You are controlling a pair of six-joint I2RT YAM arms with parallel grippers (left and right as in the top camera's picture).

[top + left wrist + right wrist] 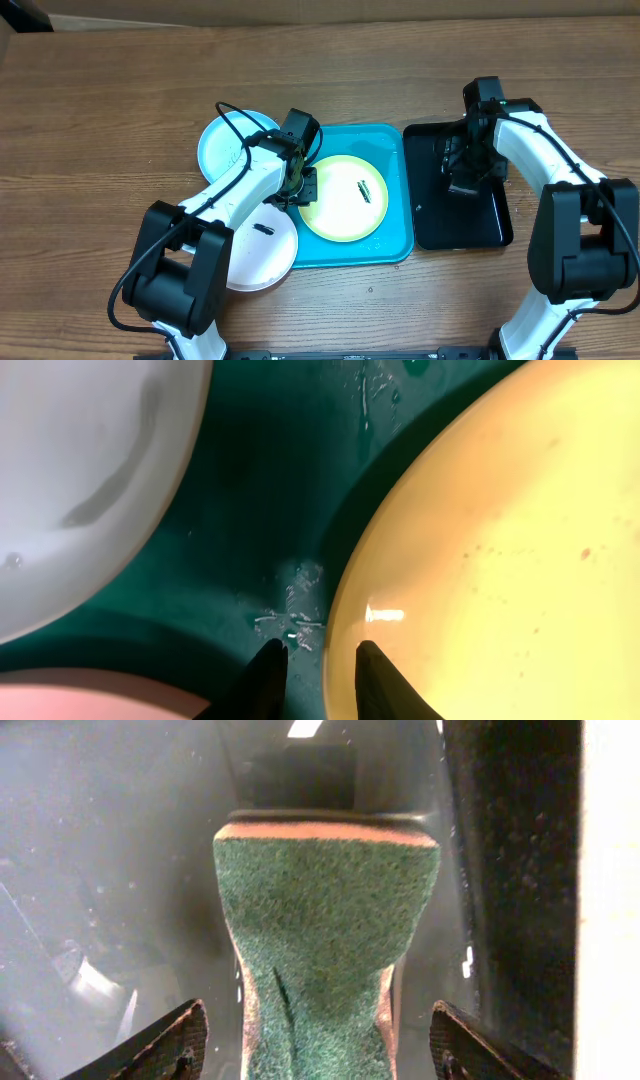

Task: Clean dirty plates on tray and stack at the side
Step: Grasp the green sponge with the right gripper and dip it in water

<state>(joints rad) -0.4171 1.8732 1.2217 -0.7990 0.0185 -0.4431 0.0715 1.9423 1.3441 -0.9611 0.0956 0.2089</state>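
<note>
The yellow-green plate (343, 197) lies in the turquoise tray (392, 150) with a dark smear near its middle. The light blue plate (225, 148) lies at the tray's upper left corner. The white plate (262, 248), also smeared, lies at the lower left, overlapping the tray's edge. My left gripper (300, 186) is at the yellow-green plate's left rim. In the left wrist view its fingers (318, 660) are narrowly closed astride that rim (480, 560). My right gripper (463, 178) hangs open over a green sponge (325, 940), its fingers (318, 1045) either side of it.
The sponge lies in a glossy black tray (495, 225) right of the turquoise tray. In the left wrist view the light blue plate (80, 480) is at the upper left and the white plate's edge (90, 695) at the lower left. The table is wooden.
</note>
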